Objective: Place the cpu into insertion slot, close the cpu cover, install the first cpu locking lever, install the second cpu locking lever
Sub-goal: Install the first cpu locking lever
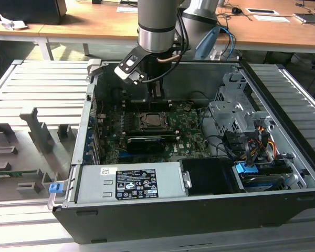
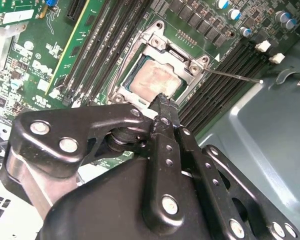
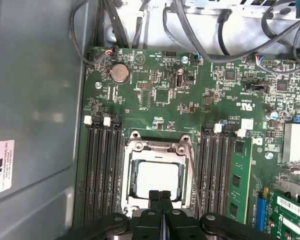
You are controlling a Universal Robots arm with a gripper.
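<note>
Open computer case [image 1: 147, 220] lies on its side, with the motherboard [image 3: 155, 95] facing up. The arm [image 1: 157, 21] reaches down into the case above the socket.

In both wrist views the gripper [image 3: 160, 195] hangs at the socket's edge. Its fingertips are pressed together with nothing between them. Contact with the socket: cannot tell.

The cpu cover [image 3: 157, 147] lies flat on the socket. Its window frames the cpu [image 3: 157, 177], which is seated in the slot with its pale top showing. One thin lever [image 2: 235, 76] juts from the socket across the black memory slots [image 3: 102, 170].
</note>
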